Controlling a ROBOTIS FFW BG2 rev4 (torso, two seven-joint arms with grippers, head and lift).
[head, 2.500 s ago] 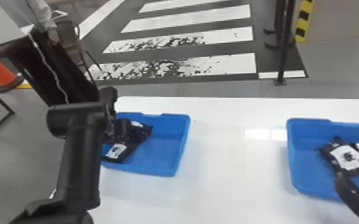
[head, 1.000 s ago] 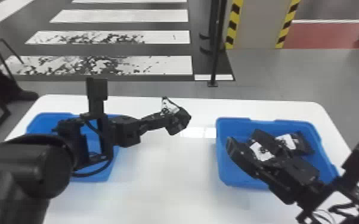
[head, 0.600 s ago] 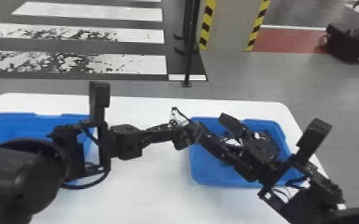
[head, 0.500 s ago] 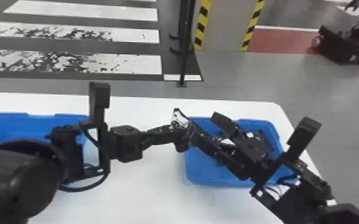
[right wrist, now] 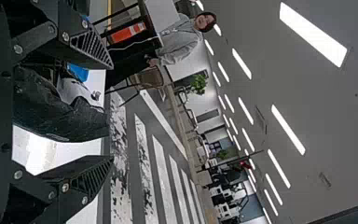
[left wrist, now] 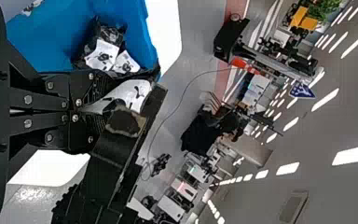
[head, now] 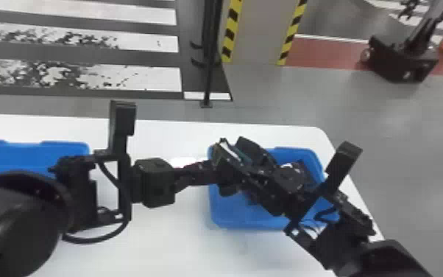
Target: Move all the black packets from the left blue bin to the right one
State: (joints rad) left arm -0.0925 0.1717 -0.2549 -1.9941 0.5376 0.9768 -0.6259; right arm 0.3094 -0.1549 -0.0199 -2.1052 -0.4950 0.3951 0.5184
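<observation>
Left hand (head: 220,171) is clamped on a packet (left wrist: 133,93) that sits between the right hand's (head: 236,151) spread jaws. Left wrist view gives you other packets (left wrist: 103,55) in the bin (left wrist: 46,37) past that hand.

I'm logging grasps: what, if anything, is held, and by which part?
A black packet with a white label, pinched near one end in the left gripper. The right gripper stands open around it.
</observation>
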